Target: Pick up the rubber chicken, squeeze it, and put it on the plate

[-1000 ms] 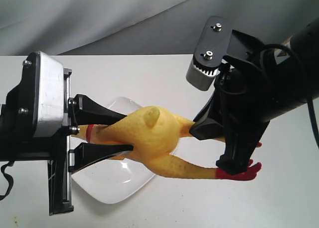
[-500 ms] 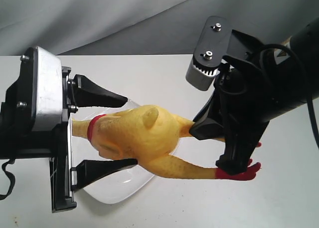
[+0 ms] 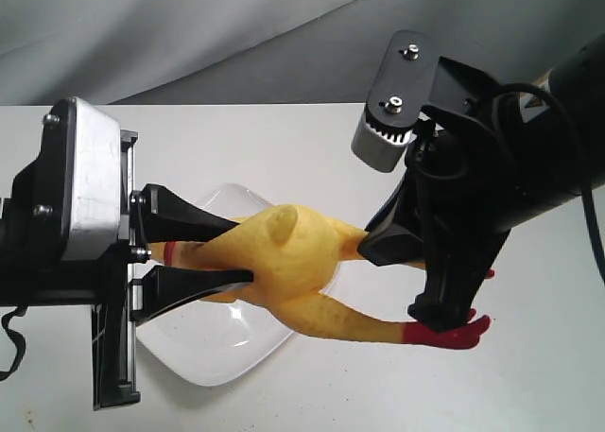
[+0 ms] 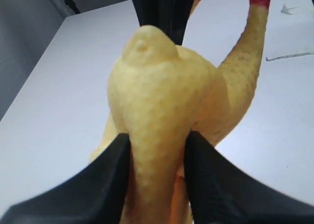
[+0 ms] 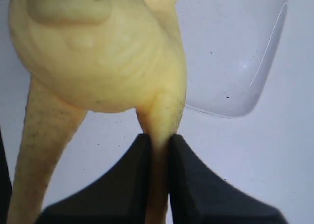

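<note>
White table point(image 3: 284, 139) fills the scene, grey backdrop behind it. Left gripper point(image 3: 244, 252) comes in from the left, fingers pointing right. Right gripper point(image 3: 416, 281) comes down from the upper right.

Chicken point(image 3: 288, 262) is held off the table between the two grippers, lying lengthwise left to right: head end left, legs right. It hangs over the right part of the plate point(image 3: 217, 352).

Left gripper: black fingers pressed in on the neck, one on the far side and one on the near side, just right of the red neck band point(image 3: 170, 252). In the left wrist view the rubber is pinched narrow between the fingers and bulges out past them.

Right gripper: fingers close together, pinching one thin leg just below the body, clear in the right wrist view. It looks like the far leg. The near leg point(image 3: 354, 323) is not between those fingers and runs right and toward the near edge, ending in a red foot point(image 3: 449, 336) just under the lower fingertip. A bit of the other red foot shows behind that gripper.

Plate is glossy white, shallow, rounded-square, flat on the table left of centre toward the near edge.

Chicken is yellow and plump, with pebbled skin and a small nub point(image 3: 284, 222) on the body. Legs carry fine dark speckles. Head is hidden behind the left gripper.
</note>
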Available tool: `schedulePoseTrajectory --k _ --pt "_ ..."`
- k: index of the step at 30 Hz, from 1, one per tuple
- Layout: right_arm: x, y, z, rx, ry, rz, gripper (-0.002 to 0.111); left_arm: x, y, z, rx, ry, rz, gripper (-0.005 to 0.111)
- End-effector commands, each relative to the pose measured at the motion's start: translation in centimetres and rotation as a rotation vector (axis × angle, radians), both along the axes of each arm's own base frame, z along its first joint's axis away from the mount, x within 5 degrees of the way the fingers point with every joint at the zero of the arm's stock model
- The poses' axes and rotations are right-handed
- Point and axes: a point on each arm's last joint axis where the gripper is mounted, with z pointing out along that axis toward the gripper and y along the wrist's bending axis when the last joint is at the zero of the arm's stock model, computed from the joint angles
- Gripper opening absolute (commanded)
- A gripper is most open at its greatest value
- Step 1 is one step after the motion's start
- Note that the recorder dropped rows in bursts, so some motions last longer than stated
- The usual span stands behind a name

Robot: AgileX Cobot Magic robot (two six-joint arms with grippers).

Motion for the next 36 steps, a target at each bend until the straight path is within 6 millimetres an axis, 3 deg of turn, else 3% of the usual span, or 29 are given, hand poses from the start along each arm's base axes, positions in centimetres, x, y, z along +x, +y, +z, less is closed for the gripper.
schedulePoseTrajectory --k 1,3,4,6,8,9,11,13,25,27,29,34,36 --pt "-0.11 0.16 0.28 0.032 -0.004 -0.005 0.0 -0.17 -0.07 -0.25 0.002 0.012 -0.001 0.038" --pt "-0.11 0.16 0.28 0.032 -0.004 -0.005 0.0 -0.15 -0.06 -0.25 0.002 0.012 0.0 0.069" --pt "-0.11 0.16 0.28 0.032 -0.004 -0.005 0.0 -0.1 -0.02 -0.26 0.003 0.013 0.009 0.076" --pt "-0.11 0.16 0.28 0.032 -0.004 -0.005 0.0 0.03 0.03 -0.24 -0.001 0.014 0.027 0.076" --pt "-0.11 0.17 0.28 0.033 -0.003 -0.006 0.0 0.02 0.03 -0.26 0.002 0.013 0.025 0.06" --pt "-0.11 0.17 0.28 0.033 -0.003 -0.006 0.0 -0.02 0.03 -0.28 0.006 0.012 0.019 0.041" --pt "-0.11 0.17 0.28 0.033 -0.003 -0.006 0.0 -0.18 -0.07 -0.25 -0.002 0.018 0.001 0.017" --pt "-0.11 0.17 0.28 0.033 -0.003 -0.006 0.0 -0.24 -0.11 -0.23 -0.002 0.016 -0.009 0.0" --pt "-0.11 0.17 0.28 0.034 -0.002 -0.007 0.0 -0.13 -0.05 -0.26 0.003 0.011 0.003 0.001" --pt "-0.11 0.17 0.28 0.034 -0.002 -0.007 0.0 -0.13 -0.05 -0.26 0.003 0.011 0.003 0.006" --pt "-0.11 0.17 0.28 0.034 -0.002 -0.007 0.0 -0.01 0.03 -0.28 0.009 0.006 0.017 0.02" --pt "-0.05 0.19 0.31 0.038 -0.009 -0.01 0.0 0.08 0.25 -0.06 0.016 -0.012 0.048 0.071" --pt "0.03 0.22 0.36 0.043 -0.016 -0.015 0.0 0.09 0.23 0.61 -0.046 0.011 0.088 0.078"
